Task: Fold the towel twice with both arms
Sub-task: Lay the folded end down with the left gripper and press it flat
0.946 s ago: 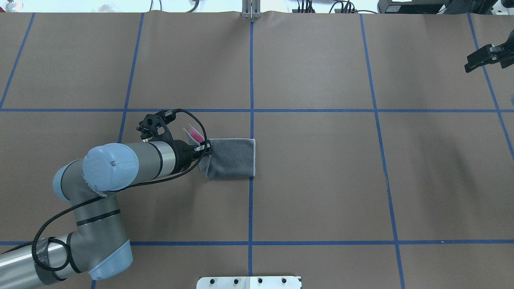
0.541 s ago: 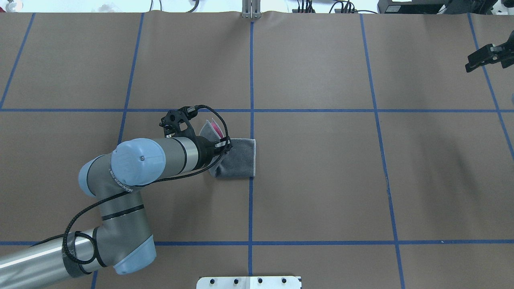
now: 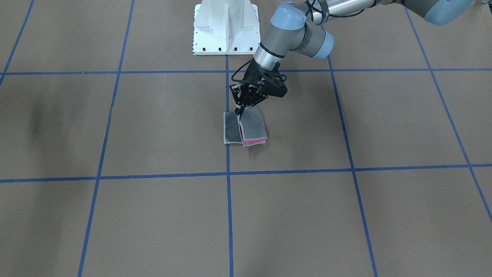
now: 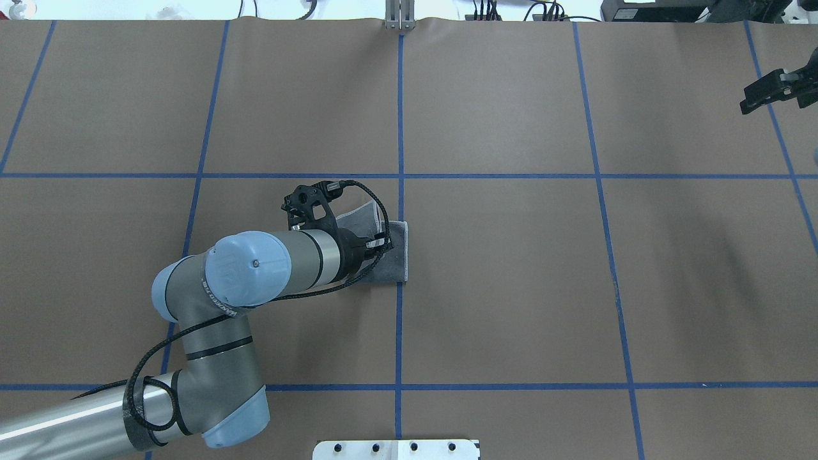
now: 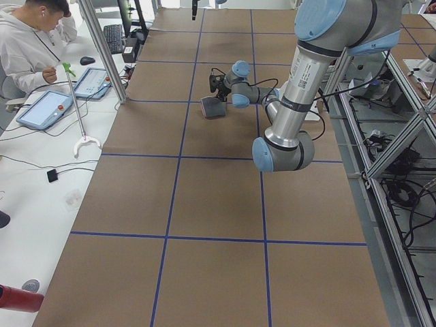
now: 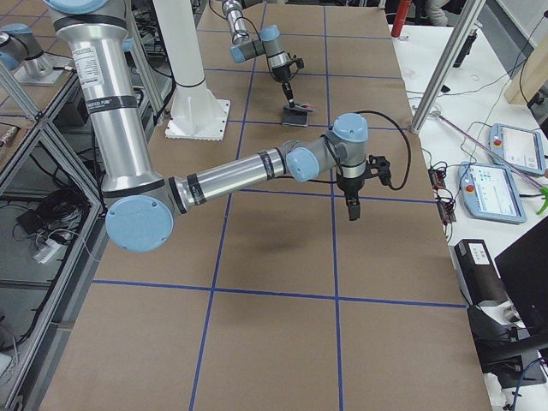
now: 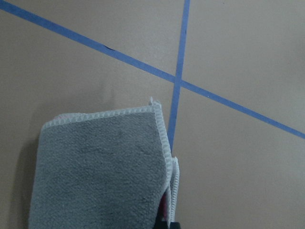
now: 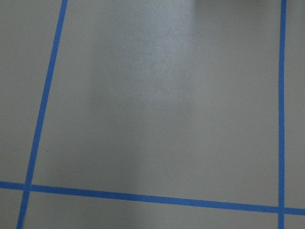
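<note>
The towel [image 3: 251, 129] lies by the centre blue line, grey face up, with pink showing at one edge. My left gripper [image 3: 240, 112] is shut on the towel's near corner and holds a grey flap tilted above the lower layer. In the overhead view the wrist hides the fingers; the raised flap [image 4: 361, 214] and the flat part of the towel [image 4: 397, 255] show. The left wrist view shows the towel's grey face [image 7: 100, 167] and stitched edging. My right gripper [image 4: 746, 105] hangs far off at the table's right end, empty, its fingers wide open.
Brown paper with blue tape grid lines [image 4: 400, 128] covers the table. The white bolted pedestal [image 3: 225, 27] stands at the robot's side. An operator [image 5: 30, 41] sits at a side desk with tablets [image 5: 46, 109] beyond the table's far edge.
My left arm has moved right, carrying the held towel edge over the lower layer toward the centre line. The pink underside no longer shows overhead. The right arm has not moved.
</note>
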Available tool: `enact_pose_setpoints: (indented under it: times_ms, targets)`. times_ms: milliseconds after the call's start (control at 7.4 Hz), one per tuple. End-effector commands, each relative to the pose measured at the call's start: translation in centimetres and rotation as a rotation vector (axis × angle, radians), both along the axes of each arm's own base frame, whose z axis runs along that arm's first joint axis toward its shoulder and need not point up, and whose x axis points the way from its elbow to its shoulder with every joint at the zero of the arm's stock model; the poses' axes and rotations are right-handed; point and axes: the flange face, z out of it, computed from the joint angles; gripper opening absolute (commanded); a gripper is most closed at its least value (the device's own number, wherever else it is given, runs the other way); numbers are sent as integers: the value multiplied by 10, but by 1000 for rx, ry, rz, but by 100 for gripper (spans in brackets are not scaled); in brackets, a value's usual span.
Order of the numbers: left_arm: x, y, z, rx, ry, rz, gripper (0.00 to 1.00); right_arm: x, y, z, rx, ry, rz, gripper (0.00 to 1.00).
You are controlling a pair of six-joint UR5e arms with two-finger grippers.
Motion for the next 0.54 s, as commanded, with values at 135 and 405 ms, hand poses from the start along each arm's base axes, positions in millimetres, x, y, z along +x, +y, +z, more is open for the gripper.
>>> enact_pose_setpoints:
  times_ms: [135, 405]
  targets:
    - [6, 6, -3, 60, -20, 25, 0, 0, 0, 0, 0, 0, 1, 100]
    - [18, 10, -8, 63, -23, 36, 0, 0, -1, -1, 1, -1, 1, 100]
